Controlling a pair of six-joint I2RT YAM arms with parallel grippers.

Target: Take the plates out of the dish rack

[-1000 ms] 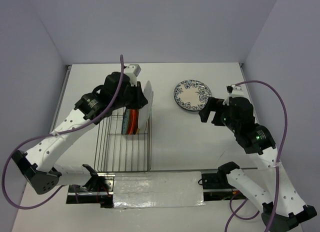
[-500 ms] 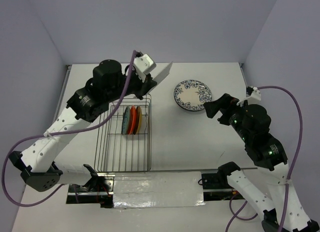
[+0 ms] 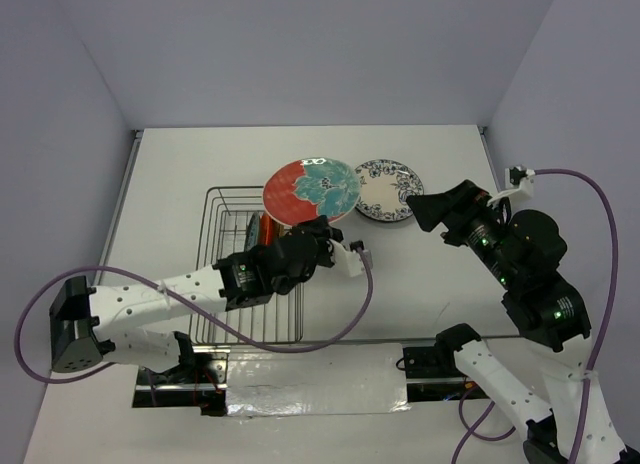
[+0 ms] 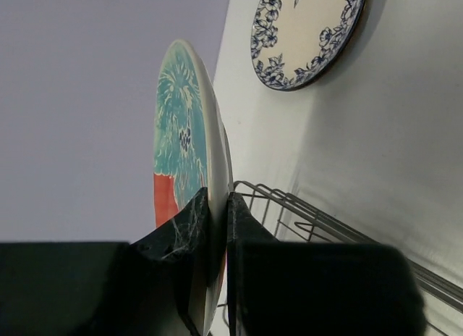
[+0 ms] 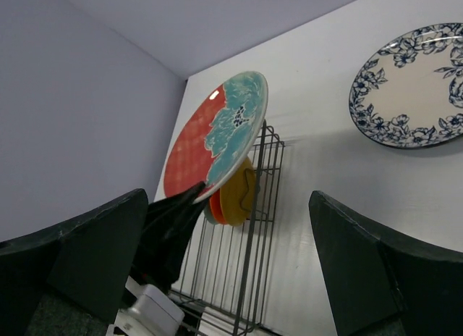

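My left gripper (image 3: 306,226) is shut on the near rim of a large red plate with teal flowers (image 3: 312,187), held in the air over the far right corner of the dish rack (image 3: 222,284). The left wrist view shows that plate (image 4: 182,133) edge-on, pinched between the fingers (image 4: 217,200). A white plate with a blue floral rim (image 3: 390,192) lies flat on the table, its left edge hidden behind the red plate. A yellow plate (image 5: 236,194) and an orange-rimmed one stand in the rack (image 5: 255,263). My right gripper (image 3: 418,208) hangs open and empty near the floral plate (image 5: 409,86).
Grey walls close in the white table on three sides. A taped strip (image 3: 315,379) runs along the near edge between the arm bases. The left arm's purple cable (image 3: 350,314) loops over the rack's near right corner.
The left arm has lowered the red plate a little and turned it from edge-on to face-up, its elbow dropping toward the near edge. The right gripper has risen, still open.
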